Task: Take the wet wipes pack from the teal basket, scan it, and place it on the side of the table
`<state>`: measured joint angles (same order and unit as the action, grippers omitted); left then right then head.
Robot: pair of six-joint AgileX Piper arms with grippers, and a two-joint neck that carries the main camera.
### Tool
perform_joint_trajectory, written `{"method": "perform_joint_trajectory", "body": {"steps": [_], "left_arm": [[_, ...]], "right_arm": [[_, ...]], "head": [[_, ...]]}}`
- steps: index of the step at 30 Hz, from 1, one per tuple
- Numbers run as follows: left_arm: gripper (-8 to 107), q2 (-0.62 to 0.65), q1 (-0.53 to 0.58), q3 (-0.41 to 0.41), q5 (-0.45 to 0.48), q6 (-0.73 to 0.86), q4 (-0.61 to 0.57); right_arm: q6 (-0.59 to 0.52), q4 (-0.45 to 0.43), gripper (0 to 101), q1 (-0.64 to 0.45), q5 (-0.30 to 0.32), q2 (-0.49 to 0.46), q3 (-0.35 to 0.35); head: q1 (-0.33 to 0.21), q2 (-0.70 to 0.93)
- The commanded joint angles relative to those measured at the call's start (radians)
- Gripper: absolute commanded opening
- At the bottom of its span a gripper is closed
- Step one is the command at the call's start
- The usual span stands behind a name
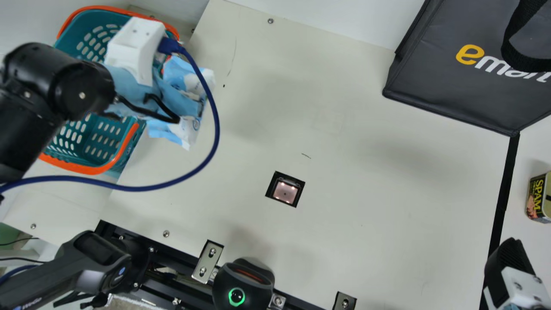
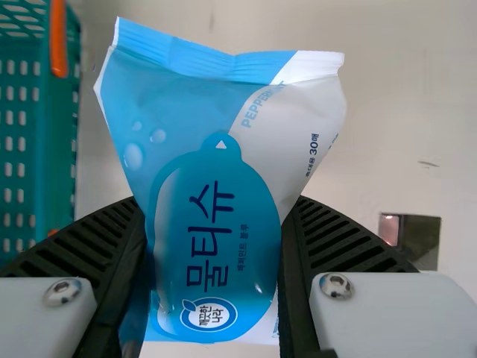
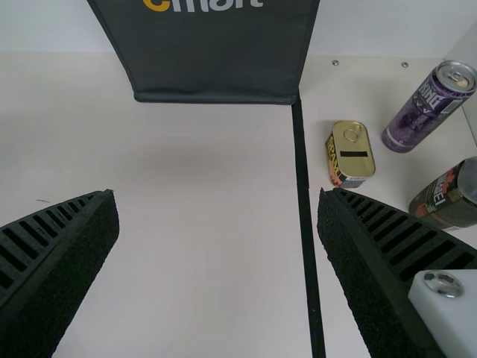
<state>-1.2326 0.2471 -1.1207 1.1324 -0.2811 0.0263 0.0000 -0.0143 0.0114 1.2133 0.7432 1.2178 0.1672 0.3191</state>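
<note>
I identify a mock shop checkout: handheld barcode scanner (image 1: 92, 273), lit tabletop scan window (image 1: 285, 192), teal basket (image 1: 88, 169), dark shopping bag (image 1: 434, 92).

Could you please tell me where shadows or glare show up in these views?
Main view: soft, faint-edged shadows on the table, bright spots in the small square window. Left wrist view: shiny screw heads, but no strong glare over the wet wipes pack. Right wrist view: faint shading on the table.
</note>
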Motion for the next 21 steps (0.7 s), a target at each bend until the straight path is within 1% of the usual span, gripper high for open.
{"method": "perform_joint_trajectory", "body": {"steps": [1,6,10,15,21], "left_arm": [[-8,0.000,0.098,0.007,-0.001,-0.060,0.008],[-8,-0.015,0.225,0.021,-0.021,-0.117,0.018],[-8,-0.039,0.305,0.029,-0.053,-0.120,0.010],[-8,-0.067,0.375,0.040,-0.095,-0.077,-0.012],[-8,-0.099,0.424,0.058,-0.145,0.003,-0.047]], "right_arm": [[0.000,0.000,95,0.000,0.000,0.000,0.000],[0.000,0.000,95,0.000,0.000,0.000,0.000],[0.000,0.000,95,0.000,-0.001,0.000,0.000],[0.000,0.000,95,0.000,-0.001,0.000,0.000],[0.000,0.000,95,0.000,-0.001,0.000,0.000]], "head": [[-0.029,0.002],[-0.029,0.002],[-0.029,0.002],[-0.029,0.002],[-0.029,0.002]]}}
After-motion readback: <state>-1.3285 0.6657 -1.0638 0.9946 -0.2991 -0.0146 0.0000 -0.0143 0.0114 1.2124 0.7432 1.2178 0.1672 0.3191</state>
